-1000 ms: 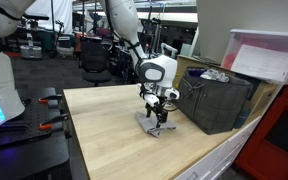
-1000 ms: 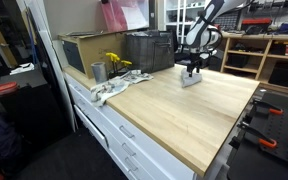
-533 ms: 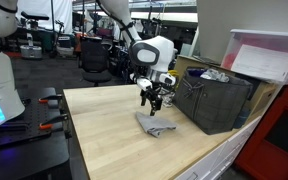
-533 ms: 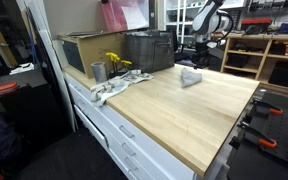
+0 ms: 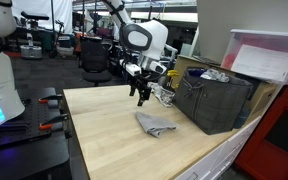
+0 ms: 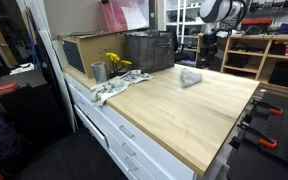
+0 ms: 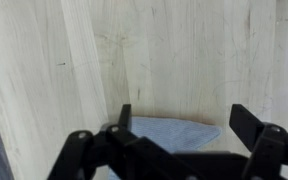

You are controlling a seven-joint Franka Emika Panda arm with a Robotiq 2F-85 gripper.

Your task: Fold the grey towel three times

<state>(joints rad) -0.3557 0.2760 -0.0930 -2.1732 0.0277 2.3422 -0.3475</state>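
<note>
Light wood worktop (image 5: 99,135), white drawers (image 6: 116,128) below; wooden shelving (image 6: 274,55), office chair (image 5: 92,55) behind.

Wrist cam looks down on pale wood tabletop (image 7: 184,50), grain running top to btm. Black pincer (image 7: 182,112) comes in from btm edge, jaws spread wide apart. Blue-grey towel (image 7: 174,131) lies on the wood, seen btwn the two fingers, its lower part hidden by pincer body. Dark strip at lower-left edge, can't tell what.
</note>
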